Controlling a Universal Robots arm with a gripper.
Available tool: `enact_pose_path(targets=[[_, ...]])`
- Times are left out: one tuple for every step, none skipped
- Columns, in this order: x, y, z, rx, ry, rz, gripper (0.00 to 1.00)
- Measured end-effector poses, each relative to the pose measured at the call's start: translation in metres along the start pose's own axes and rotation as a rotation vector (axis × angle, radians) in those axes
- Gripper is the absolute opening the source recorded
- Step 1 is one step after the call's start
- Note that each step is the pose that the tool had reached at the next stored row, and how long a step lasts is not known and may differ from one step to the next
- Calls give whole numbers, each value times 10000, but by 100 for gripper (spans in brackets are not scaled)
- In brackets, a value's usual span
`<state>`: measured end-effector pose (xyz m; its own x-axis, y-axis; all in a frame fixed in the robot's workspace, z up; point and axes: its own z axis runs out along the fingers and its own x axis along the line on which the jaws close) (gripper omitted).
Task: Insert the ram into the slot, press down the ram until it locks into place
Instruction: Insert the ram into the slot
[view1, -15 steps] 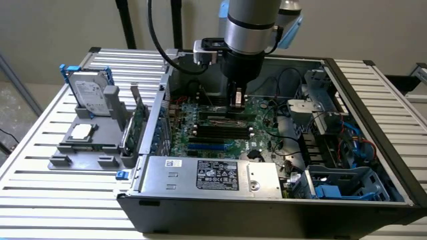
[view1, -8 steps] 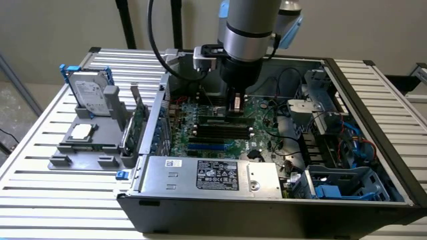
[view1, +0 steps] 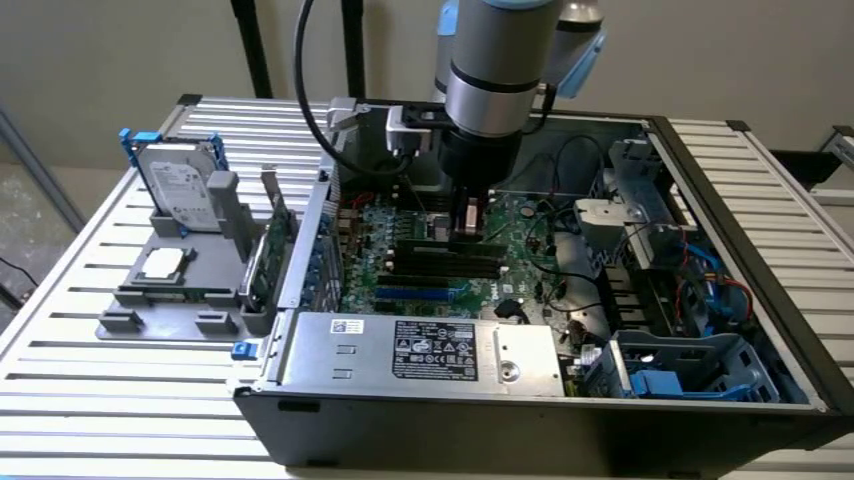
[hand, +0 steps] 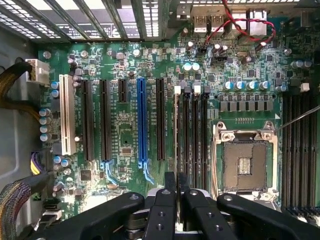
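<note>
Pincer (view1: 470, 222) hangs low inside the open dark metal computer case (view1: 441, 420) on the slatted grey counter (view1: 80, 400), down at the black sockets of the green motherboard (view1: 400, 225).

From the wrist, its fingers (hand: 165, 200) stand narrow, pinching what I take for the long thin green circuit-board ram (hand: 176, 135), seen edge-on as a pale strip. It lies along the long narrow black plastic slot (hand: 178, 155) at the edge of its bank, away from the square metal CPU socket (hand: 245, 165). Insertion looks under way. Whether it is seated or locked, I cannot tell.
</note>
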<state>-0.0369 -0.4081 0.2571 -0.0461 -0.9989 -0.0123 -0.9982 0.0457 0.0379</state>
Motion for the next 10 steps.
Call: enact_pose_path(targets=[[-3,-1,15,-5,7,2,13],[-4,-1,30,-13,10,1,13],[-6,-2,46,-20,11,2,13],[-10,-2,62,-26,12,2,13],[-15,-2,79,-29,14,3,13],[-24,-2,99,-29,14,4,13],[-34,-2,114,-29,17,3,13],[-45,-3,126,-31,19,2,13],[-55,-2,135,-29,18,3,13],[-57,-3,138,-29,19,0,13]])
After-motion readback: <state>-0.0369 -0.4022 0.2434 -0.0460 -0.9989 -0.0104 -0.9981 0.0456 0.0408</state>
